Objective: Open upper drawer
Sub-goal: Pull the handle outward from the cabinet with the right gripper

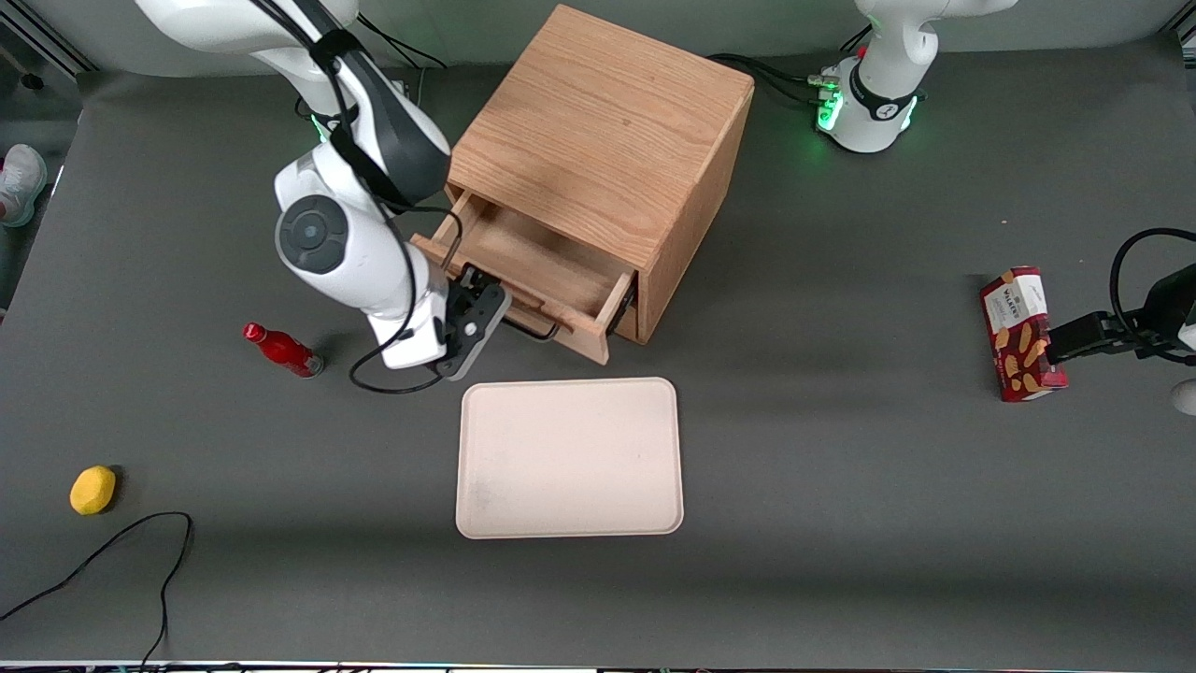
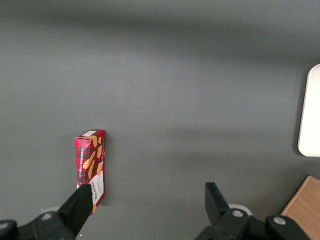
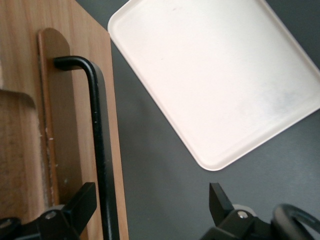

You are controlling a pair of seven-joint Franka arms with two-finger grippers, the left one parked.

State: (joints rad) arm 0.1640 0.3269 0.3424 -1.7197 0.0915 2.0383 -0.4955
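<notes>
The upper drawer [image 1: 551, 271] of the light-oak cabinet [image 1: 607, 140] stands pulled partway out, its inside showing bare wood. Its thin black wire handle [image 1: 533, 329] runs along the drawer front [image 3: 65, 125], facing the front camera. My right gripper [image 1: 476, 313] hangs at the handle's end toward the working arm's side. In the right wrist view the gripper [image 3: 150, 197] is open, its fingers wide apart. The handle [image 3: 97, 140] passes between them close to one finger, unclamped. The lower drawer is hidden under the open one.
A cream tray [image 1: 570, 458] lies on the grey table just nearer the front camera than the drawer, also in the right wrist view [image 3: 220, 75]. A red bottle [image 1: 280, 350] and a yellow lump [image 1: 92, 490] lie toward the working arm's end. A red cookie box [image 1: 1020, 334] stands toward the parked arm's end.
</notes>
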